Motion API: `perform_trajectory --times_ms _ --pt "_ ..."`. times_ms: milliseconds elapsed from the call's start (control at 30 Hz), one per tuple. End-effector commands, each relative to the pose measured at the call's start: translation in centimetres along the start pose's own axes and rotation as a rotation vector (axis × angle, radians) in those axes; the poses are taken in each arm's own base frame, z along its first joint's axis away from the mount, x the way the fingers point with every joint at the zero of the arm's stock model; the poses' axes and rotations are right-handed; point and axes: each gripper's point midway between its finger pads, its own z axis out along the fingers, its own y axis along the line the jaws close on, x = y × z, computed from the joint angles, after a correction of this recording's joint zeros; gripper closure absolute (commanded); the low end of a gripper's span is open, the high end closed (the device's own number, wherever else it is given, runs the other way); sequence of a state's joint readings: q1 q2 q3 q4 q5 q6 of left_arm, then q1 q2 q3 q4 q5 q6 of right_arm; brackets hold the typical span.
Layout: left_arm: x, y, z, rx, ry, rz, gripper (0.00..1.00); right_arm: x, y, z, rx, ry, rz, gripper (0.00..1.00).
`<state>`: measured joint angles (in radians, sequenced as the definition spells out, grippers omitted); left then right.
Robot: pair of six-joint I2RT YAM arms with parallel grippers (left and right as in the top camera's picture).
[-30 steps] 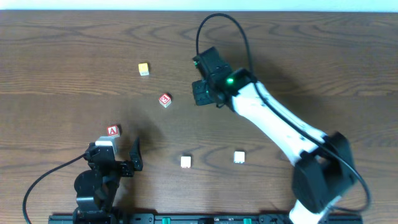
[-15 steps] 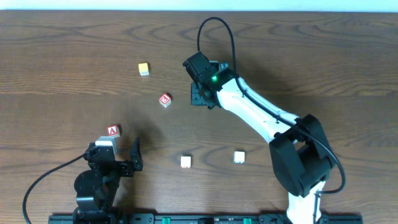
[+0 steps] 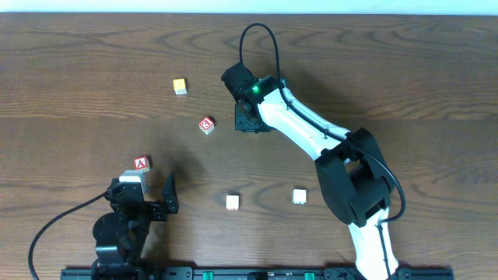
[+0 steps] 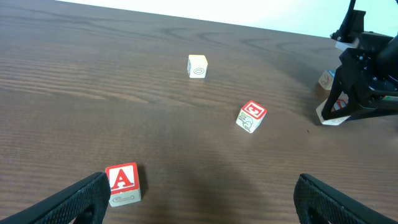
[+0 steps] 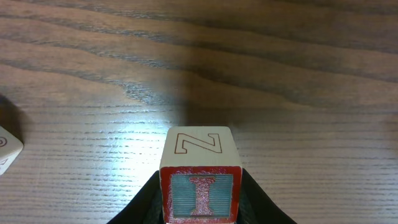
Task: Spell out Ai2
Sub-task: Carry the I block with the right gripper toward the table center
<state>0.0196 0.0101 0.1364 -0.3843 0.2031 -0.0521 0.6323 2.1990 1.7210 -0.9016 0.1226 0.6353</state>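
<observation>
My right gripper is shut on the I block, a wooden cube with a red-framed I on one face and an outlined Z on top, held over the table's middle. The A block lies at the front left, also in the left wrist view, just beside my left finger. My left gripper is open and empty in front of it. A red-faced block lies left of my right gripper, also in the left wrist view.
A yellow-topped block lies at the back left, also in the left wrist view. Two pale blocks lie near the front middle. The right arm stretches diagonally across the table.
My right gripper has moved left with the I block, from about mid-table toward the red-faced block. The left arm and loose blocks have not moved.
</observation>
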Motion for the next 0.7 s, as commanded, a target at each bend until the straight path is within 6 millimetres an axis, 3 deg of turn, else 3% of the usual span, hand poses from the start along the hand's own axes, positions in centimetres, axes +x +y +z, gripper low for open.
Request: perform_trajectory --times_ms 0,367,667 --pt "0.8 0.3 0.3 -0.01 0.015 -0.008 0.05 -0.9 -0.7 0.2 -0.003 0.003 0.018 0.99" --pt "0.8 0.3 0.3 -0.01 0.015 -0.008 0.05 -1.1 -1.1 0.4 -0.013 0.013 0.018 0.99" --pt "0.8 0.3 0.3 -0.01 0.016 -0.008 0.04 0.0 -0.8 1.7 -0.015 0.062 0.012 0.98"
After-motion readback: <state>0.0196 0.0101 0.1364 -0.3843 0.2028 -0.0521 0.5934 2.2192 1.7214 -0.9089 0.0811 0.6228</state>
